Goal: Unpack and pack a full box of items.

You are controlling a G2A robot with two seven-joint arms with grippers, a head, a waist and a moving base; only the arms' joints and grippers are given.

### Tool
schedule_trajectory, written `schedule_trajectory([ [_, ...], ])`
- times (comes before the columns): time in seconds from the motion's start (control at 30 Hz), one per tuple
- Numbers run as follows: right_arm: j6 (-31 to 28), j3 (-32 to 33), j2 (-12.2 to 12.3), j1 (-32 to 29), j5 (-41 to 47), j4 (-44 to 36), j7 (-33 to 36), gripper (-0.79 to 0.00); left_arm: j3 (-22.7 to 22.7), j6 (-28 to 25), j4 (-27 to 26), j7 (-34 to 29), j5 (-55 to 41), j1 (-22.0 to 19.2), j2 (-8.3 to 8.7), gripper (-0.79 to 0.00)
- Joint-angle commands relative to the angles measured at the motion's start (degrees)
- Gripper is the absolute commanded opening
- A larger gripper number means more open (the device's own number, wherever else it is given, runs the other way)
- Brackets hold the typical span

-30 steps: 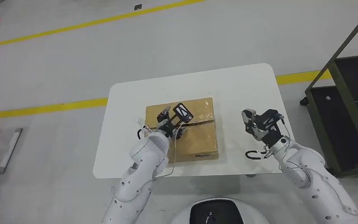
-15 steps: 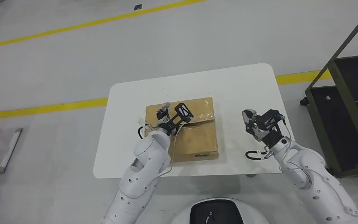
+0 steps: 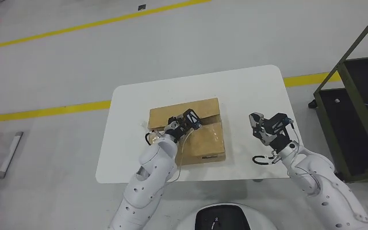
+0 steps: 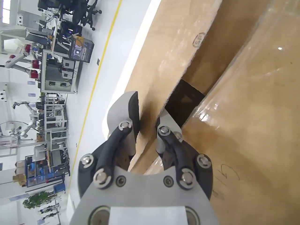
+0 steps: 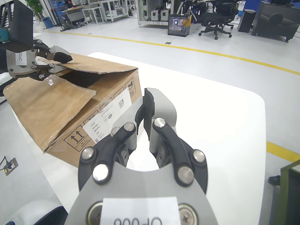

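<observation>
A brown cardboard box (image 3: 202, 145) with a white label sits in the middle of the white table (image 3: 247, 92). My left gripper (image 4: 147, 118) is shut on the edge of the box's far flap (image 5: 98, 65), one finger over it and one under. The flap is raised a little, and a dark gap (image 4: 185, 104) shows between it and the taped near flap (image 5: 51, 99). From above, the left gripper (image 3: 183, 122) is over the seam. My right gripper (image 5: 145, 108) hovers shut and empty above the bare table to the right of the box (image 5: 70, 127), also seen as the right gripper (image 3: 257, 127).
A dark green metal cart (image 3: 345, 109) stands off the table's right side. White tabletop lies open to the right of the box and behind it. The box's contents are hidden.
My left gripper moved level to the seam and closed on the flap's edge, which now stands slightly lifted. The right arm has stayed still.
</observation>
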Motion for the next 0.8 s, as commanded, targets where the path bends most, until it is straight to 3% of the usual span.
schedule_trajectory([
  [0.0,0.02,-0.02,0.01,-0.04,-0.02,0.00,-0.05,-0.785,0.06,-0.35,-1.21,-0.34,-0.09,0.82,-0.01,-0.785],
  [0.2,0.00,0.34,0.11,-0.52,0.08,-0.46,-0.46,-0.785,0.07,-2.58,-5.57,-1.73,-0.55,3.93,0.09,-0.785],
  [0.23,0.00,0.46,0.13,-0.64,0.12,-0.59,-0.53,-0.785,-0.04,-3.04,-6.34,-2.04,-0.53,4.34,0.13,-0.671],
  [0.27,0.01,0.57,0.15,-0.79,0.16,-0.71,-0.63,-0.785,-0.18,-3.26,-7.07,-2.39,-0.40,4.74,0.16,-0.157],
  [0.3,-0.05,0.67,0.18,-0.96,0.19,-0.81,-0.70,-0.785,-0.25,-3.38,-7.83,-2.70,-0.23,5.00,0.17,0.000],
  [0.43,-0.12,1.01,0.26,-1.44,0.29,-1.17,-0.86,-0.785,-0.37,-3.11,-8.44,-2.22,0.68,4.07,0.05,0.000],
  [0.57,-0.21,1.28,0.34,-1.73,0.33,-1.58,-0.98,-0.785,0.56,-2.27,-7.50,-0.06,2.29,-0.03,-0.43,0.000],
  [0.77,0.01,1.53,0.41,-2.05,0.40,-1.99,-0.96,-0.785,3.67,0.16,-1.18,3.35,4.02,-7.41,-1.74,0.000],
])
